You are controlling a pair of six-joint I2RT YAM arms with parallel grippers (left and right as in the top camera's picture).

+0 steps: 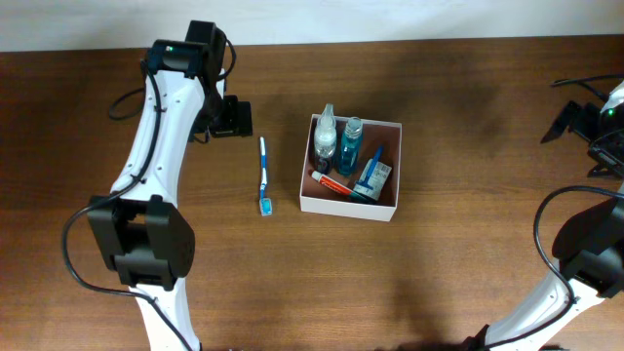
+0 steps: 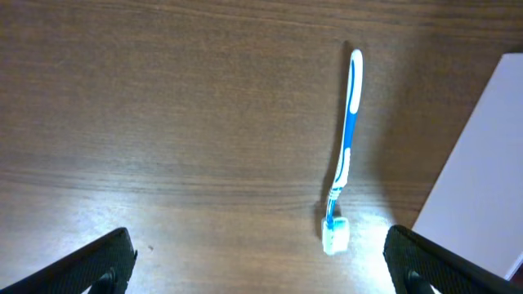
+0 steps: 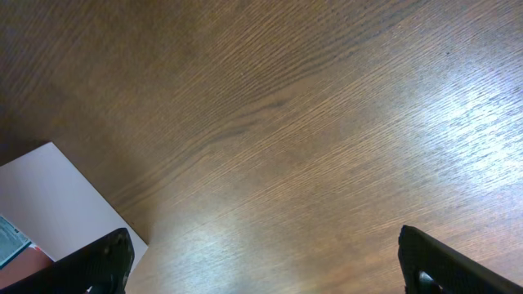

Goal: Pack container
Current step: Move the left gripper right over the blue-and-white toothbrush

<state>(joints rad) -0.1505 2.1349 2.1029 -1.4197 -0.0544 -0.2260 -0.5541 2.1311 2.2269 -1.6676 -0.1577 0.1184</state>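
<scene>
The container point(image 1: 347, 206) sits mid-frame on the tabletop point(image 1: 468, 273), partly filled, with the toothbrush point(image 1: 263, 175) lying loose just left of it, so your left jaws hang spread near its handle; right jaws wait spread, far right.

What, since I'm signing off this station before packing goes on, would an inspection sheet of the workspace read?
Surface: brown wooden table, no spills or marks seen.
Job's things: container mid-table, holding one clear, colourless bottle, one blue bottle, a red-and-white tube and a small carton; toothbrush lies on the table outside it, on the left arm's side.
Clutter: nothing seen.
End effectors: left end effector open, empty, above the table by the toothbrush; right end effector open, empty, over bare table.
Cables: black cables loop along both arms, clear of the container.
Surroundings: pale strip beyond the far edge.
</scene>
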